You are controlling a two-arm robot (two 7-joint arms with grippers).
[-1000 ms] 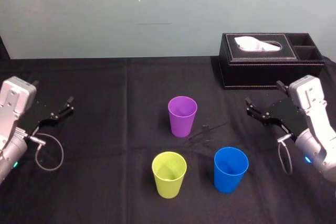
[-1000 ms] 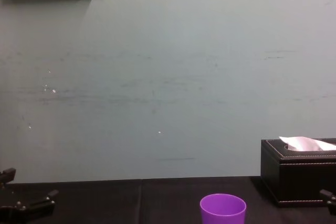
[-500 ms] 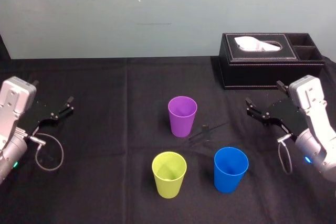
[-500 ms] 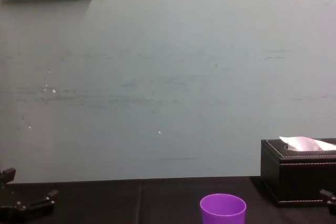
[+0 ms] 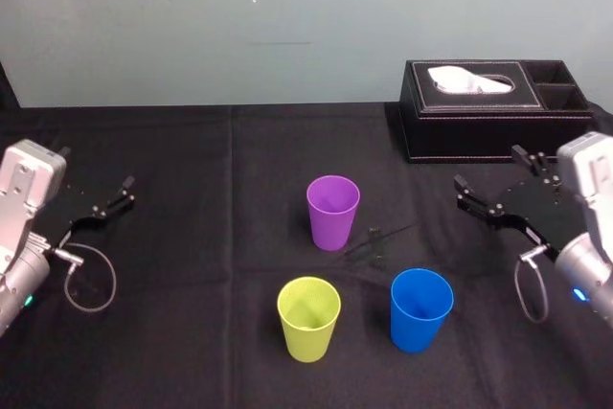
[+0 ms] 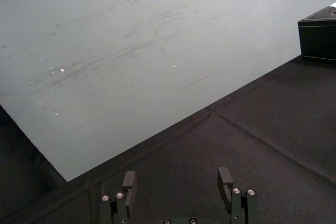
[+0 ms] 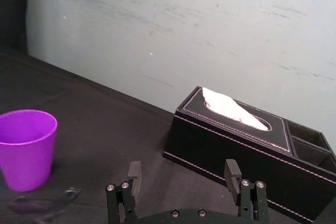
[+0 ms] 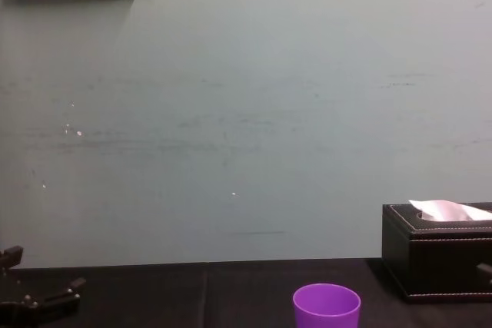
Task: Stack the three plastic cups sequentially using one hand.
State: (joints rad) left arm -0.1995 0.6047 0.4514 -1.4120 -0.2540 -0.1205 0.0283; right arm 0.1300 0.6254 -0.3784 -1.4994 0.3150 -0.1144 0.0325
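On the black tablecloth (image 5: 192, 332), the yellow-green cup (image 5: 308, 318) is seen nearest, at the lower centre of the head view, standing upright with its mouth up. The blue cup (image 5: 420, 308) is placed to its right at much the same depth, upright too and well apart from it. Farther back, near the middle of the frame, the purple cup (image 5: 332, 212) is set upright and alone; none of the three cups is nested in another or touched by a gripper. At the right edge, level with the purple cup, the right gripper (image 5: 490, 179) is held above the cloth with its fingers spread wide and nothing between them (the right wrist view shows the gap plainly). At the left edge the left gripper (image 5: 96, 171) is held likewise, its fingers wide apart and empty. Behind, in the upper right, the black tissue box (image 5: 493, 112) is seen against the back edge of the table, a white tissue rising from its slot. The pale wall (image 5: 239, 26) is seen beyond.
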